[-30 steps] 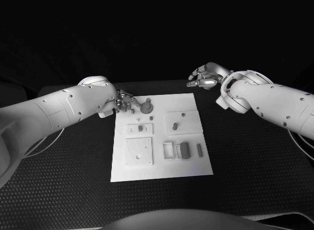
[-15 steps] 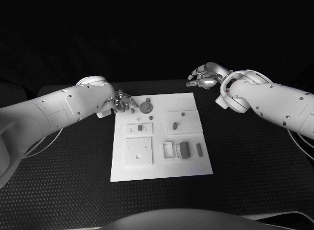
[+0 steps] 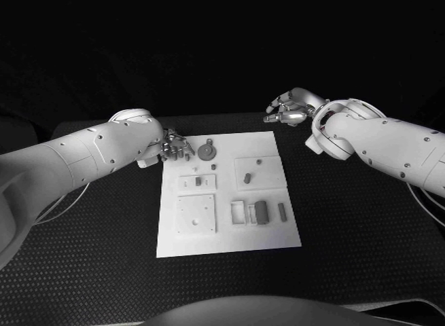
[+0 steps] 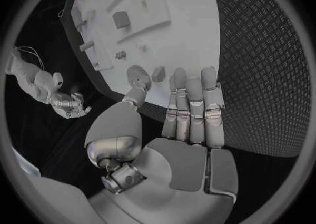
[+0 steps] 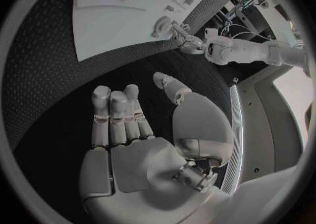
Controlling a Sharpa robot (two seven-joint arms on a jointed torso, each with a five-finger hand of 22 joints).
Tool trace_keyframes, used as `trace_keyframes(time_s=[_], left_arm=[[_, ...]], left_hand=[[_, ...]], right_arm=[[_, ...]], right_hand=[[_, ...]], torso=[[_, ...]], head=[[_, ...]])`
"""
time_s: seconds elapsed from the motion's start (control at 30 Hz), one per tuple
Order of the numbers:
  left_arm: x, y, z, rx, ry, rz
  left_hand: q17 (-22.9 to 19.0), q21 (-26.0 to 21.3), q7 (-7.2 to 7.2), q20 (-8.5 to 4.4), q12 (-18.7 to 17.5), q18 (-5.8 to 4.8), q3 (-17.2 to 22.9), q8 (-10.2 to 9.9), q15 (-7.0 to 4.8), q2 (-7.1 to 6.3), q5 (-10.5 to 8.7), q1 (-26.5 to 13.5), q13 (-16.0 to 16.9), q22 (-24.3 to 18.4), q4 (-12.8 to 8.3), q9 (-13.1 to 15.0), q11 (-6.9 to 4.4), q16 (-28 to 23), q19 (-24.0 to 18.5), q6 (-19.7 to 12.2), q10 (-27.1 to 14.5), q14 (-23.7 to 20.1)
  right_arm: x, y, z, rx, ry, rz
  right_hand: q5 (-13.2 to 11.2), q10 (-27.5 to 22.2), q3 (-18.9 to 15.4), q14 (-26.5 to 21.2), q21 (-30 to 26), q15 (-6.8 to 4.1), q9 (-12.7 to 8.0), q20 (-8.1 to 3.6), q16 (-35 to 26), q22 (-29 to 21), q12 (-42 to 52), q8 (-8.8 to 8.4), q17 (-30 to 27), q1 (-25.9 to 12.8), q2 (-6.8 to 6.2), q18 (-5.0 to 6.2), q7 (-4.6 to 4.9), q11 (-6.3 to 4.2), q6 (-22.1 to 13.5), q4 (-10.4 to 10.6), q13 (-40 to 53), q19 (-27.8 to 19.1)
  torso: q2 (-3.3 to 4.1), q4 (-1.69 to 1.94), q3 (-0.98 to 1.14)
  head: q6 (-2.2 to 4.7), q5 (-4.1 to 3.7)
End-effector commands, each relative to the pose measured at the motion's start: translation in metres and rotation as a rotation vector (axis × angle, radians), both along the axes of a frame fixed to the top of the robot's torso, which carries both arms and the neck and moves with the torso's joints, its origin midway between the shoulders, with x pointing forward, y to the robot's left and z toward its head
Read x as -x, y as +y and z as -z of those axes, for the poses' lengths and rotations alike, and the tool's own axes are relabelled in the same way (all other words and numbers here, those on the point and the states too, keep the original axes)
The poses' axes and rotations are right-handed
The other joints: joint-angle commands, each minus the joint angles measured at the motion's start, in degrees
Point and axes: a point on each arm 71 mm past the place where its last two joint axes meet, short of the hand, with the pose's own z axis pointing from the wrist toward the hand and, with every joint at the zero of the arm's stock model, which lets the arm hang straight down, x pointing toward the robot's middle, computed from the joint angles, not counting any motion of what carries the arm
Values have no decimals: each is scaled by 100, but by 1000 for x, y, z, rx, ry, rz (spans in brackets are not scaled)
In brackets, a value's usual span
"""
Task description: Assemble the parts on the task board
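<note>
The white task board [image 3: 227, 224] lies in the middle of the black counter [image 3: 369, 224], with small parts [image 3: 260, 212] set across it. The left hand [image 3: 176, 147] hovers at the board's far left corner, fingers straight and close together, grasping nothing, just beside a round flat part [image 3: 208, 150]. The right hand [image 3: 291, 109] hangs released and empty past the far right corner, well apart from the parts.

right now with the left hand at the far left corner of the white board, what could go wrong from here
1. The silver left hand hovers open at the white task board corner, beside the round flat part; reaching in, its fingers could knock that part or nudge the board.
2. Small loose parts such as the dark peg lie nearby and might get swept.
3. The silver right hand hangs off the board, so nothing steadies it.
</note>
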Motion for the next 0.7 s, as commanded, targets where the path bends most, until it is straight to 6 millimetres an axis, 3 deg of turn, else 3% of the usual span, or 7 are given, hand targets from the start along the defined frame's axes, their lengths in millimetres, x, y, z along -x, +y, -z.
trace_keyframes(time_s=[0.03, 0.7], left_arm=[[2, -5, 2, 6, 18, 28], [4, -5, 4, 16, 35, 32]], left_hand=[[10, 40, 1, 9, 9, 100, 39, 32, -8, 10, -11, 63, 7, 9, -7, 7, -2, 22, 36, 54, 29, 30], [38, 113, -29, -33, -14, 94, 64, 88, -46, 80, -12, 328, 35, 103, -19, -19, -32, 57, 118, 129, 128, 113]], right_arm=[[0, 1, 0, 1, 5, -12], [0, 1, 1, 2, 7, -12]], right_hand=[[16, -23, 1, -27, -34, -1, -8, -28, -5, -3, 36, 26, -9, -51, 19, 304, 82, 11, -46, 18, -8, 28], [16, -22, 1, -26, -34, -1, -10, -29, -4, -3, 40, 29, -10, -49, 29, 304, 82, 11, -46, 16, -12, 29]], torso=[[4, 8, 0], [3, 1, -2]], head=[[-5, -24], [-20, -18]])
